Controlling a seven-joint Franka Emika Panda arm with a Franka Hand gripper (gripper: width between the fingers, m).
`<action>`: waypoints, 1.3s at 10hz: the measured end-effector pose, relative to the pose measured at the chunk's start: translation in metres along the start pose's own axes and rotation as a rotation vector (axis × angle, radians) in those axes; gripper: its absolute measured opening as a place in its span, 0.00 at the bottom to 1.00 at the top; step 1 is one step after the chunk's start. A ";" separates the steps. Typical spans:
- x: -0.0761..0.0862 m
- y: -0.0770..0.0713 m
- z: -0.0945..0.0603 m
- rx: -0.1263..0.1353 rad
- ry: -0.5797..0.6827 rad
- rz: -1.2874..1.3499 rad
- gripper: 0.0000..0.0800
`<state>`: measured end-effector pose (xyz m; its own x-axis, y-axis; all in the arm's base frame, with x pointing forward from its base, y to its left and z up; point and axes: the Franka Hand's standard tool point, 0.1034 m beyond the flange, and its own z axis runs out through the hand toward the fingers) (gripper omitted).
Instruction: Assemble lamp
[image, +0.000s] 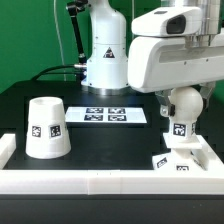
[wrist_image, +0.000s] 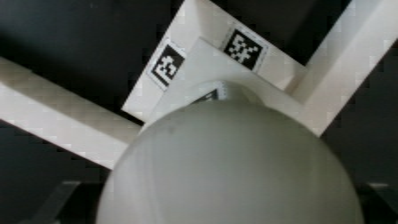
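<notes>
The lamp bulb (image: 182, 104) is round and white, with a tagged stem pointing down. My gripper (image: 182, 96) is shut on it at the exterior view's right. It stands on the small square base (image: 172, 162), which lies by the white wall's front right corner. The stem and base touch. In the wrist view the bulb (wrist_image: 222, 160) fills the middle between my gripper (wrist_image: 222, 212) jaws. The tagged base (wrist_image: 199, 62) shows beyond it. The cone shade (image: 47, 128) stands wide end down at the exterior view's left, apart from the rest.
A low white wall (image: 100, 180) borders the black table along the front and right. It shows as white bars in the wrist view (wrist_image: 54, 110). The marker board (image: 108, 115) lies mid-table. The robot's white pedestal (image: 105, 60) stands behind it.
</notes>
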<state>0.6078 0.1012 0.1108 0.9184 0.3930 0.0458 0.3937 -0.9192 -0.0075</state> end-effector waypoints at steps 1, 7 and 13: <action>0.001 -0.001 0.000 0.000 0.001 0.052 0.72; 0.000 0.002 0.000 -0.002 0.001 0.422 0.72; -0.003 0.002 -0.001 0.021 -0.025 1.116 0.72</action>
<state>0.6059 0.0983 0.1115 0.7580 -0.6520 -0.0173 -0.6520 -0.7566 -0.0490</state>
